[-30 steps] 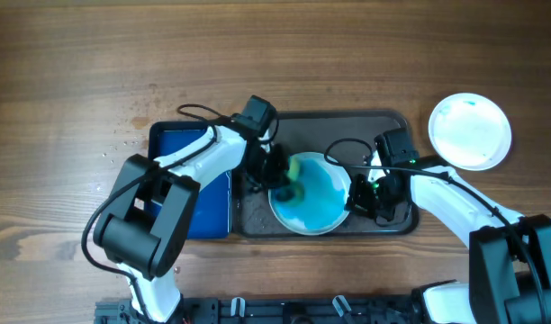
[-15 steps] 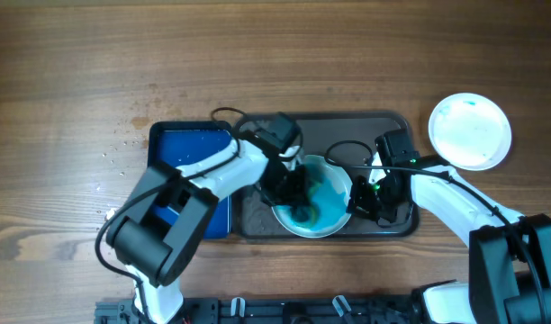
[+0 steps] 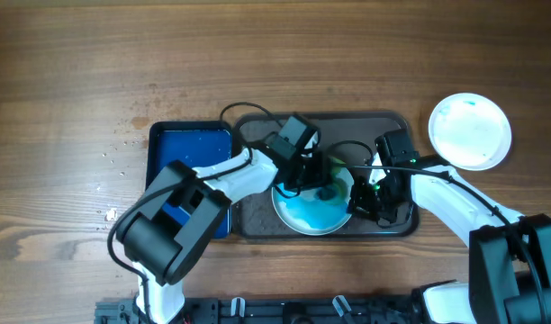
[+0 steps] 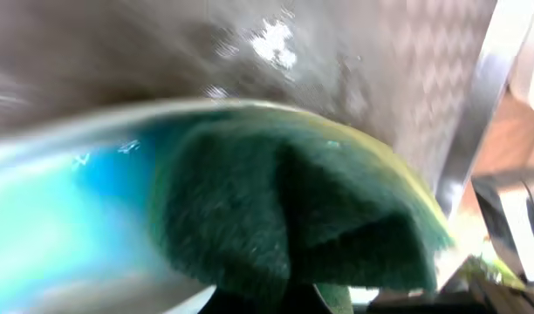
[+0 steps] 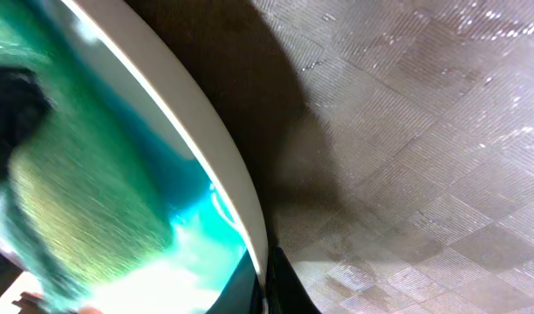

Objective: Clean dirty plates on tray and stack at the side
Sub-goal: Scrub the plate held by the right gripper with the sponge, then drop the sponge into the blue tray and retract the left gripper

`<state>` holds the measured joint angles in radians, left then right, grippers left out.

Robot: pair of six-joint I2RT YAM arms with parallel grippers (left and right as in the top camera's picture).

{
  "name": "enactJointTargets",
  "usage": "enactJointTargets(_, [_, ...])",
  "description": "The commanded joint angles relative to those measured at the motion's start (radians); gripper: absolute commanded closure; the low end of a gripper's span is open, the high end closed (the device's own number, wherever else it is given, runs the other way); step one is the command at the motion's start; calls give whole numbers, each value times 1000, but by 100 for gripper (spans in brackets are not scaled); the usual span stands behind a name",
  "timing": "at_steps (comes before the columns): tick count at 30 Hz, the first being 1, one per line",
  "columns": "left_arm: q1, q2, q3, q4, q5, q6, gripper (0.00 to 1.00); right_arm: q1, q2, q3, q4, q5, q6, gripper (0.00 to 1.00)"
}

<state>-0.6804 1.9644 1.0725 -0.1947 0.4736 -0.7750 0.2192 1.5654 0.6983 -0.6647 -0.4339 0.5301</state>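
A white plate [image 3: 302,214] smeared blue lies on the dark tray [image 3: 257,216]. My left gripper [image 3: 322,183] is shut on a green sponge [image 3: 328,191] and presses it on the plate's upper right part; the sponge fills the left wrist view [image 4: 284,218] on the blue-smeared plate [image 4: 66,218]. My right gripper [image 3: 358,202] is shut on the plate's right rim, which shows between the fingers in the right wrist view [image 5: 249,218]. A second white plate [image 3: 469,130], with faint blue traces, sits on the table to the right of the tray. A third plate is not in view.
A smaller deep-blue tray [image 3: 190,148] lies left of the dark tray, partly under my left arm. Small crumbs or drops lie on the wood [image 3: 122,144] to its left. The tray's textured floor [image 5: 424,131] shows right of the plate.
My left gripper has swept the sponge from the plate's left side across to its upper right. The right gripper has stayed on the rim.
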Motion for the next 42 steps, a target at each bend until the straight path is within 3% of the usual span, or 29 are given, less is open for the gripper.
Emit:
enactJointTargets(1, [92,30,-12,-139,-333,-19,96,0,15,-4,-10,6,-21,96])
enactJointTargets(8, [145,29,-12,-448,-415,43,96,0,15,-4,-5,6,-33,96])
enactJointTargets(12, [114,-4,-11,-476,-335,122,96,0,15,-4,-5,6,-34,96])
enactJointTargets(23, [116,-321,92,-624,-330,169,96,0,15,-4,6,6,-34,96])
enactJointTargets(28, [260,-446,100,-768,-498,166,96,0,15,-4,10,6,-35,96])
enactJointTargets(36, [587,-395,96,-816,-524,205,96,0,15,-4,16,6,-46,95])
enactJointTargets(42, [616,-280,83,-815,-500,255,96,0,15,-4,24,6,-52,96])
